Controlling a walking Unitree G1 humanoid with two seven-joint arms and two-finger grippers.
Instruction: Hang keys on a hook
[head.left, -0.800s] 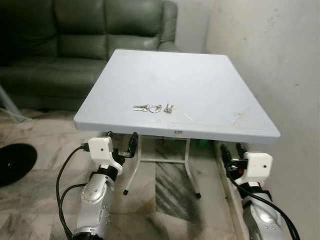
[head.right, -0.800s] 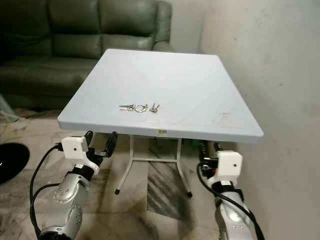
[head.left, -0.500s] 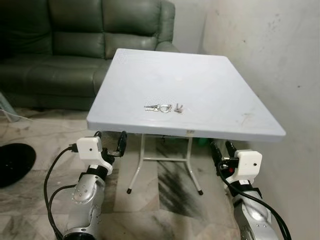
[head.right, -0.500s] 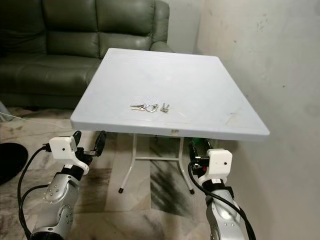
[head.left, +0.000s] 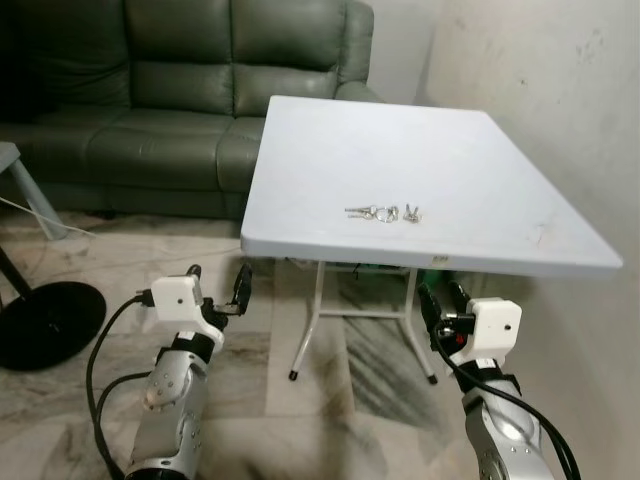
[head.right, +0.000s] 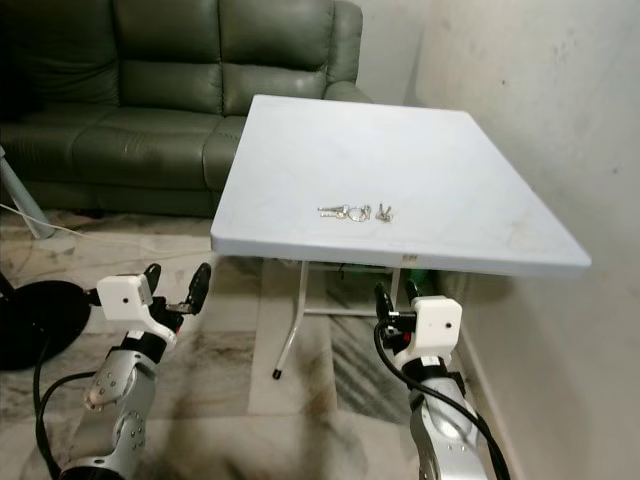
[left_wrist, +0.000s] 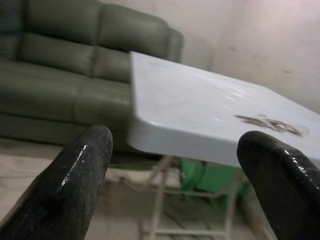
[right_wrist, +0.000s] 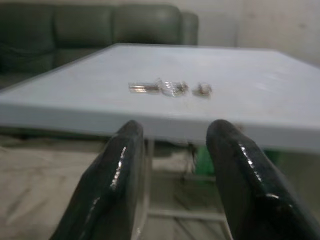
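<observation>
Near the front edge of the table (head.left: 480, 170) the keys (head.left: 383, 212) lie flat, untouched. I hold my right gripper (head.left: 444, 300) in front of that edge, fingers parted and empty; the left gripper (head.left: 218, 282) waits beside the table, equally spread, holding nothing.

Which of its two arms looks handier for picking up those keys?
Probably the right. Its tool sits just in front of the table's near edge, almost in line with the keys. The left tool hangs off past the table's corner.
</observation>
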